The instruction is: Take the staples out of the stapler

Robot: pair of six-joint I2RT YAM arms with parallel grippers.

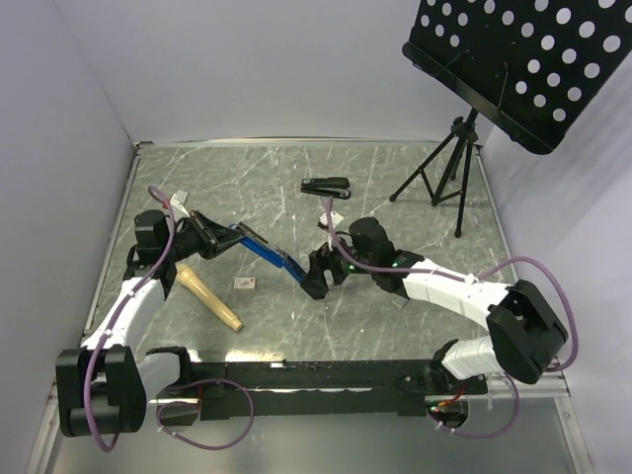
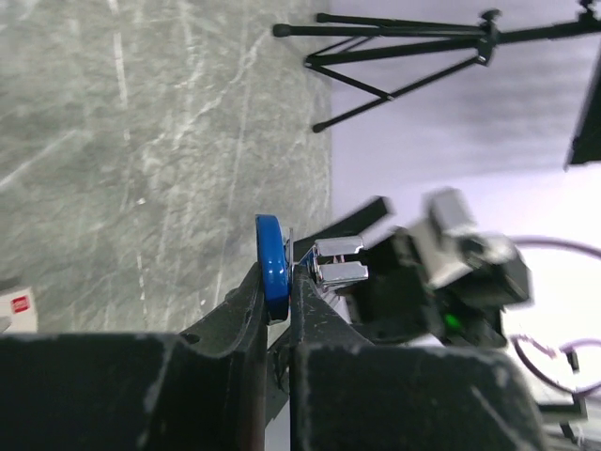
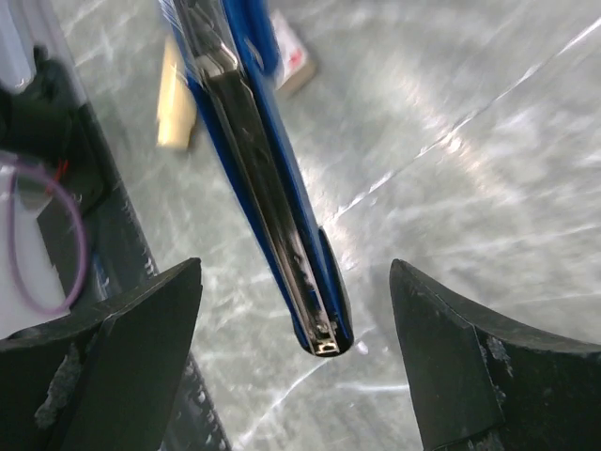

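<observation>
The left gripper (image 1: pixel 230 240) and right gripper (image 1: pixel 315 273) are black; the arms (image 1: pixel 446 288) have white links, black joints, purple cables (image 1: pixel 538 263).

Even bright light; blurry dark fingers (image 3: pixel 103 366)

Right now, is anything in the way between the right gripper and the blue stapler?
No, nothing visible. The right gripper is open, and the blue stapler has its tip in the gap between the gripper's fingers, with bare table showing on both sides. The left gripper pinches the stapler's other end.
</observation>
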